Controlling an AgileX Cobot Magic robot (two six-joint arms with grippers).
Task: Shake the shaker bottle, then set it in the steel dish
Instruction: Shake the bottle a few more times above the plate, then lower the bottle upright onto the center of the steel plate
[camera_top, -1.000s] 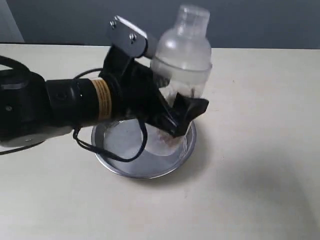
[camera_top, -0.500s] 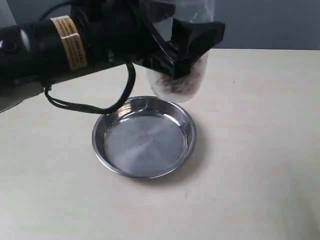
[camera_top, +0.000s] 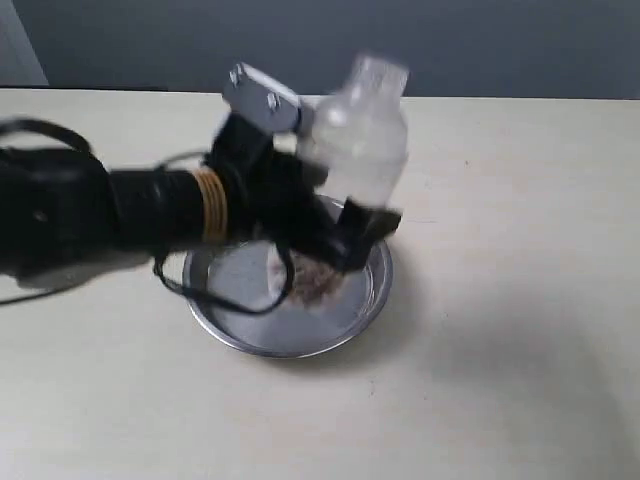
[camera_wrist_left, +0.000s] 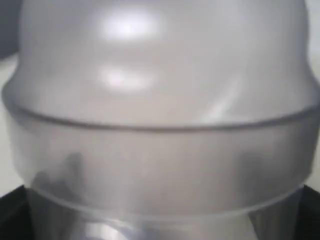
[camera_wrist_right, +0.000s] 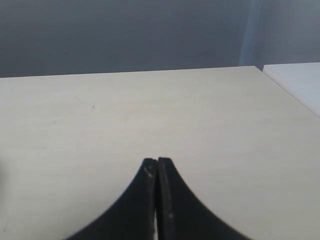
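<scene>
The shaker bottle (camera_top: 357, 140), tilted and blurred, is clamped in the left gripper (camera_top: 335, 200), cap above the jaws, base below them over the steel dish (camera_top: 235, 335); whether it touches the dish I cannot tell; the right gripper (camera_wrist_right: 157, 172) is pressed together, empty; released at this tilt, the tall bottle could topple over the low rim.
</scene>
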